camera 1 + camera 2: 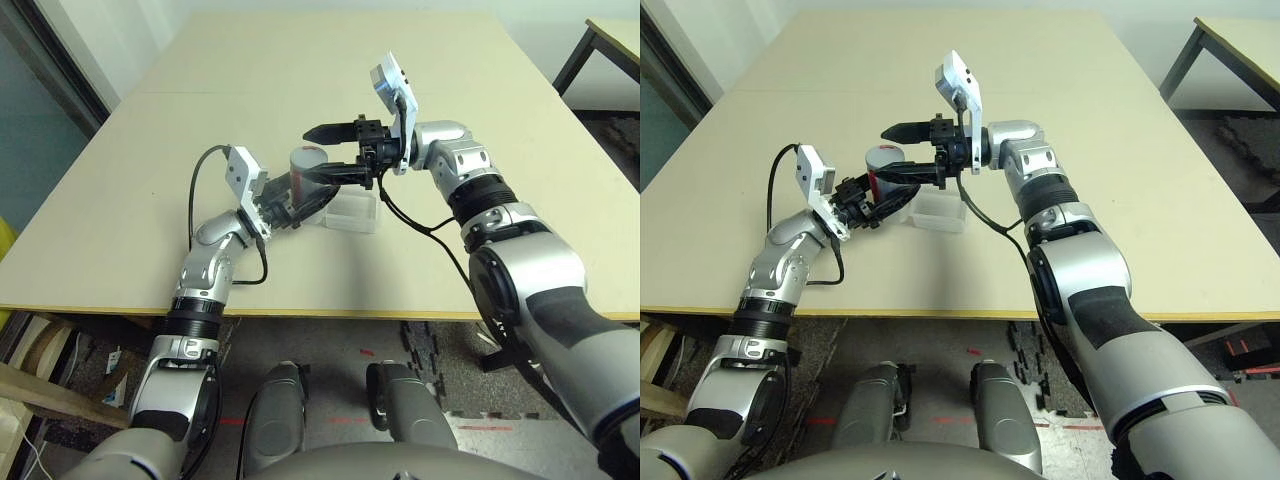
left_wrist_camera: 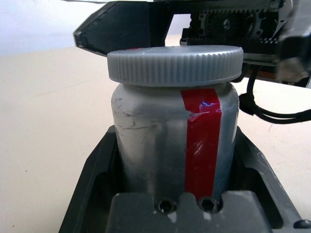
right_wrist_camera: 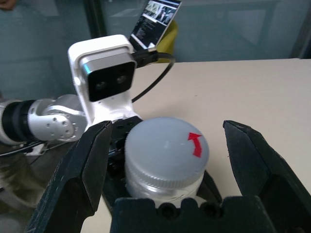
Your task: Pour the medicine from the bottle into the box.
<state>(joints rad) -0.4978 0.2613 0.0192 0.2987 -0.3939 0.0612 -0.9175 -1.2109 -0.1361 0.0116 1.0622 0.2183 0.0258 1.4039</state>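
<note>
My left gripper (image 1: 298, 198) is shut on the bottle (image 2: 165, 145), a white-grey cylinder with a red vertical stripe, held upright just above the table. Its ribbed grey cap (image 2: 175, 63) is on. My right gripper (image 3: 167, 145) is open, one black finger (image 3: 80, 170) on each side of the cap, apart from it. The box (image 1: 355, 213), a clear shallow plastic tray, rests on the table just right of the bottle, below the right gripper. The medicine is hidden.
The beige table (image 1: 300, 70) stretches far behind the grippers; its front edge (image 1: 330, 315) runs close below them. A second table (image 1: 612, 38) stands at the back right. Black cables (image 1: 200, 185) loop from both wrists.
</note>
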